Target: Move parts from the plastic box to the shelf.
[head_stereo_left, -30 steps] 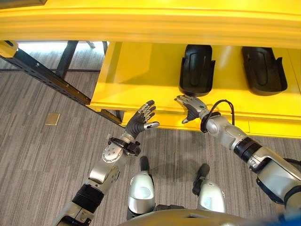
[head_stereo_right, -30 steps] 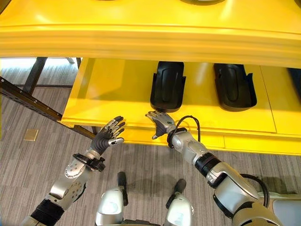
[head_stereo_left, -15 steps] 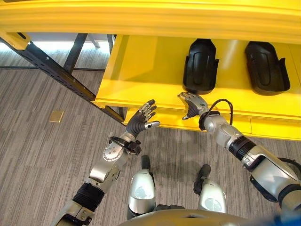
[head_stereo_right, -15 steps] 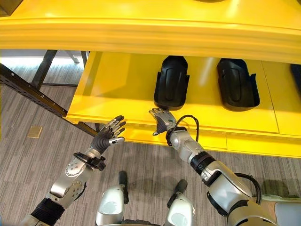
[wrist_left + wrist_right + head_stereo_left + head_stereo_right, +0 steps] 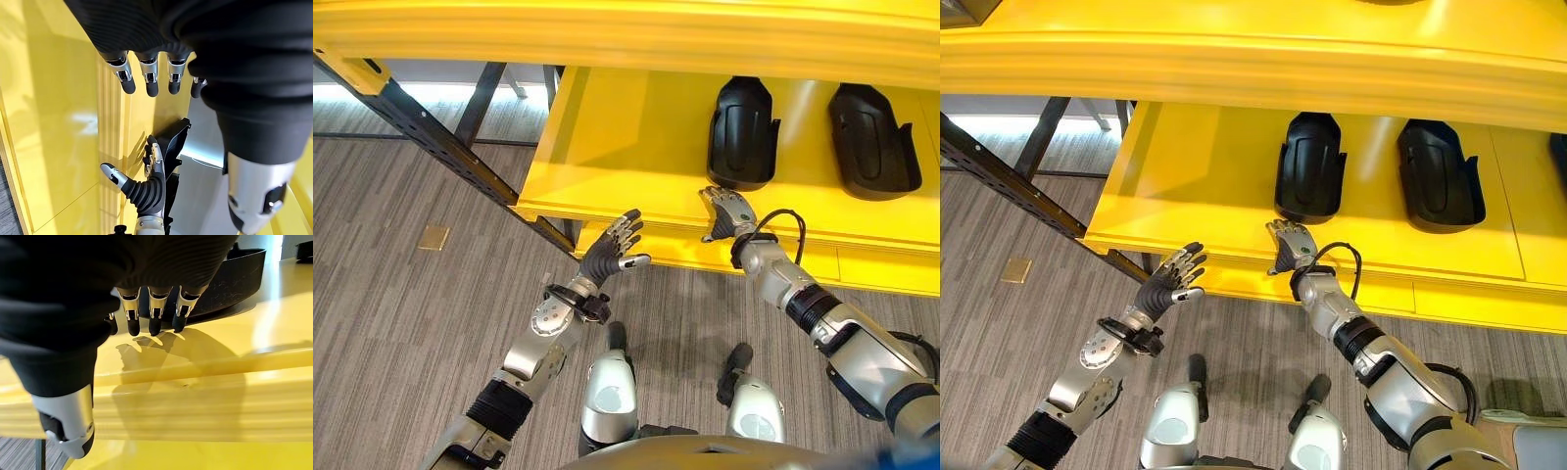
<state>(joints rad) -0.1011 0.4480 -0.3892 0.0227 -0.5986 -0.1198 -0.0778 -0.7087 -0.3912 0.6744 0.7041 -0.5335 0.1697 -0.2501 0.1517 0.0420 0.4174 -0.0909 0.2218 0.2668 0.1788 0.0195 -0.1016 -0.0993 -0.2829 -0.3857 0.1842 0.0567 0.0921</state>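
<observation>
1. My right hand (image 5: 728, 211) sits over the front edge of the yellow shelf (image 5: 607, 147), fingers straight and relaxed, holding nothing. In the right wrist view the fingertips (image 5: 154, 326) hang just above the shelf surface, close to the nearer black part (image 5: 741, 133).
2. That part lies on the lower shelf board, just behind my right hand, with a second black part (image 5: 867, 141) beside it toward the shelf's right end. I judge both are already delivered, lying side by side to leave room along the board.
3. My left hand (image 5: 610, 253) hovers spread and empty at the shelf's front edge, left of the right hand and apart from it. I judge it is simply idle.
4. The upper shelf board (image 5: 626, 39) cuts across the top and hides the back of the lower board.
5. The second part's right side is just inside the left eye view.
6. I cannot tell whether my right fingertips touch the board or just clear it.
</observation>
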